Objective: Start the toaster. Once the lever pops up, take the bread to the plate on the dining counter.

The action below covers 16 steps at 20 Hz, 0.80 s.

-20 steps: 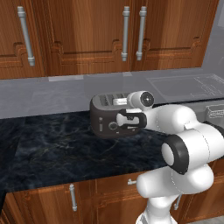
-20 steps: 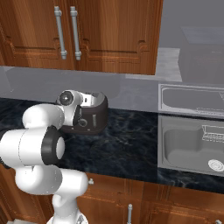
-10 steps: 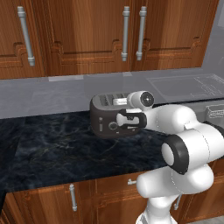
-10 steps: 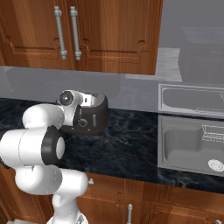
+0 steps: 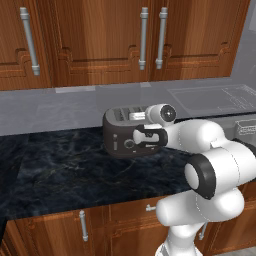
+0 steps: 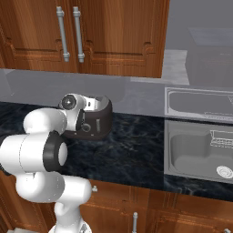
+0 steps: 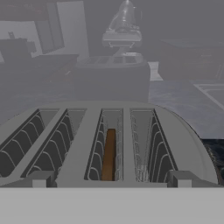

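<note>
Hand view showed the toaster [image 7: 109,144] directly beneath the tool, its four slots running away from the camera, the bread [image 7: 109,154] standing in the third slot from the left. The tool [image 5: 141,131] hovered released at the toaster's front on the black bench [image 5: 65,170].

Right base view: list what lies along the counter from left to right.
Robot arm → toaster → bare black counter → sink basin → drain.
</note>
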{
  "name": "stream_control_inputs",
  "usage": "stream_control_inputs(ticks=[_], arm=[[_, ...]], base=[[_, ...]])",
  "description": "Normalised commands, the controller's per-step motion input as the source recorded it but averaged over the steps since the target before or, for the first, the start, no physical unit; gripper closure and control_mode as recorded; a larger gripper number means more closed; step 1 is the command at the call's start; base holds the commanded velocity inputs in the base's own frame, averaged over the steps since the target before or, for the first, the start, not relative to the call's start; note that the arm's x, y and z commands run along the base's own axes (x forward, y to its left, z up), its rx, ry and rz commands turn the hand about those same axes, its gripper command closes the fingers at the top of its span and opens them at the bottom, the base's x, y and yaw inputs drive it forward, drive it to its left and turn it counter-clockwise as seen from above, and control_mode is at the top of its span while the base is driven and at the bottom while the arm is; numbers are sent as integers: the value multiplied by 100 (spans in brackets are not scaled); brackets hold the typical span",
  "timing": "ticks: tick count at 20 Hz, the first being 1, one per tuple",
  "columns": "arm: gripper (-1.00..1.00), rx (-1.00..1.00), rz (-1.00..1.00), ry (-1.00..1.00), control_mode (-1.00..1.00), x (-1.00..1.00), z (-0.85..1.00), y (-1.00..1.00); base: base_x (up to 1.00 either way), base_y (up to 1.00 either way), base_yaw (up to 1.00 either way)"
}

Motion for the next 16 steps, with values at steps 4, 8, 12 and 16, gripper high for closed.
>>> stream_control_inputs(ticks=[4, 8, 12, 16], arm=[[-100, 0, 0, 0, -100, 0, 0, 0], [-100, 0, 0, 0, -100, 0, 0, 0], [-100, 0, 0, 0, -100, 0, 0, 0], [-100, 0, 0, 0, -100, 0, 0, 0]], base=[[0, 0, 0], [0, 0, 0], [0, 0, 0], [0, 0, 0]])
